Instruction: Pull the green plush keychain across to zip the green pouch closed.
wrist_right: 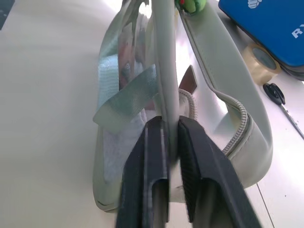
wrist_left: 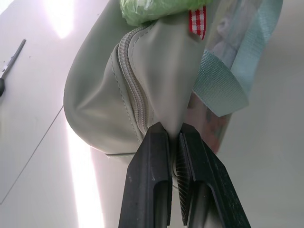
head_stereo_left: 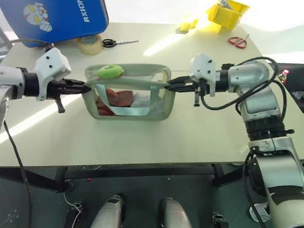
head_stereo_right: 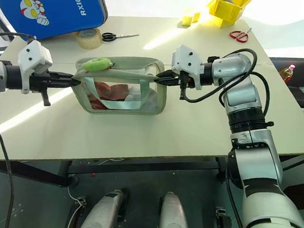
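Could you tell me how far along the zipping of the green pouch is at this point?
Done: the left gripper is shut on one end of the green pouch. In hand: the right gripper pinches the opposite end. Left: the green plush keychain sits near the left end, ungrasped, the top gaping; the pull across remains.

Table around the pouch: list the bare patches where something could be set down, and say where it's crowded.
The cream table is bare along its near edge, in front of the sage-green zip pouch, and right of the right gripper. The far side is crowded: blue pad, tape roll, black scissors, yellow bin, red scissors.
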`<state>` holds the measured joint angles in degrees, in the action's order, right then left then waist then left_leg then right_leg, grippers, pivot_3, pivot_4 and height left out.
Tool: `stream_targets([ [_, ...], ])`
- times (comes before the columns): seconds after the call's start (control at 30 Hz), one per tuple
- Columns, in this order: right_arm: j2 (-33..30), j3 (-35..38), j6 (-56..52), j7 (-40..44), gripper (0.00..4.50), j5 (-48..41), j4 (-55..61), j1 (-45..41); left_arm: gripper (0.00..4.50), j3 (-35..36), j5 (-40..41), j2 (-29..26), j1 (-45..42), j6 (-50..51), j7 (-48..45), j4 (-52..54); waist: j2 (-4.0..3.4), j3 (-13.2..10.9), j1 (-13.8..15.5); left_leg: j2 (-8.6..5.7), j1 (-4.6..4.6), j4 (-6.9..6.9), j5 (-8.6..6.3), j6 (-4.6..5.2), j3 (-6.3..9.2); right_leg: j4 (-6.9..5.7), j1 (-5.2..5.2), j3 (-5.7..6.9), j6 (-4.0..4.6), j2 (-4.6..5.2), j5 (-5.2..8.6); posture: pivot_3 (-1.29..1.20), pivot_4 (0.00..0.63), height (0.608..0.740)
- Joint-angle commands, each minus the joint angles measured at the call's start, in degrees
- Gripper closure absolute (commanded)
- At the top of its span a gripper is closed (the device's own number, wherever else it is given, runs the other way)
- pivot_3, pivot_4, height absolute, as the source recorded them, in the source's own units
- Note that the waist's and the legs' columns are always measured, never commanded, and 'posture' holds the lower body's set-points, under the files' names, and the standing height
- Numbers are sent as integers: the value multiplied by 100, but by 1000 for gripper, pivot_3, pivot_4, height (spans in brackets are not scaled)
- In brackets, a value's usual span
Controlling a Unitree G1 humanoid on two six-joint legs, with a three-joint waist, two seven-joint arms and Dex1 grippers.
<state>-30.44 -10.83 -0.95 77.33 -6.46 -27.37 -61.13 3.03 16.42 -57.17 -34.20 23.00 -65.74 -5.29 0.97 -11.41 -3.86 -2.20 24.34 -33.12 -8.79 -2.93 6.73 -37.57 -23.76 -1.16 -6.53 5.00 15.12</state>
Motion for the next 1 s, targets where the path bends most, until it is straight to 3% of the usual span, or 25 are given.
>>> stream_targets([
  [0.03, -137, 132, -346, 128, 2384, -254, 631, 6, 4500, 21, -188, -35, -141, -190, 82, -161, 0, 0, -9, 0, -1, 0, 0, 0, 0, -2, 0, 0, 0, 0, 0, 0, 150, 740],
  [0.17, -120, 211, -787, 107, 294, -424, 806, -257, 4500, -25, -216, -30, -201, -256, 4, -237, 0, 0, -11, 1, -2, 0, 0, 0, 0, -2, 1, 0, 0, 0, 0, 0, 150, 740],
  [0.33, 522, 304, -1249, -402, 294, -748, 1019, -728, 4500, -69, -258, -17, -281, -359, -39, -344, -1, 0, -24, 2, -2, 3, 0, 0, 0, -7, -6, -1, 0, -1, 0, 0, 150, 740],
  [0.43, 1090, 84, -952, -929, 294, -433, 881, -868, 4500, -92, -281, 0, -323, -410, -64, -410, 0, 2, -12, 3, -2, 4, 0, 0, 0, -13, -10, 0, 0, -2, 0, 0, 150, 740],
  [0.63, 1996, -324, -35, -1603, 294, 203, -255, -1314, 4500, -122, -294, 18, -372, -487, -105, -472, 3, 3, -6, 1, -1, 1, 0, 0, 1, -17, -10, 0, 0, -2, 0, 0, 150, 740],
  [0.87, 2381, -579, 860, -1944, 294, 771, -1480, -1615, 4500, -55, -272, -30, -264, -491, -104, -365, 3, 3, -13, 1, -1, 2, 0, 0, 1, -22, -13, 0, 0, -3, 0, 0, 150, 740],
  [0.93, 2368, -623, 1059, -1943, 819, 893, -1687, -1637, 4500, -10, -256, -61, -186, -480, -99, -306, 3, 3, -12, 1, -1, 3, 0, 0, 1, -24, -14, -1, 0, -3, 0, 0, 150, 740],
  [1.0, 2357, -599, 1123, -1926, 1631, 929, -1815, -1667, 4500, 27, -238, -91, -131, -465, -96, -270, 3, 3, -15, 1, -1, 3, 0, 0, 1, -24, -14, -1, 0, -3, 0, 0, 150, 740],
])
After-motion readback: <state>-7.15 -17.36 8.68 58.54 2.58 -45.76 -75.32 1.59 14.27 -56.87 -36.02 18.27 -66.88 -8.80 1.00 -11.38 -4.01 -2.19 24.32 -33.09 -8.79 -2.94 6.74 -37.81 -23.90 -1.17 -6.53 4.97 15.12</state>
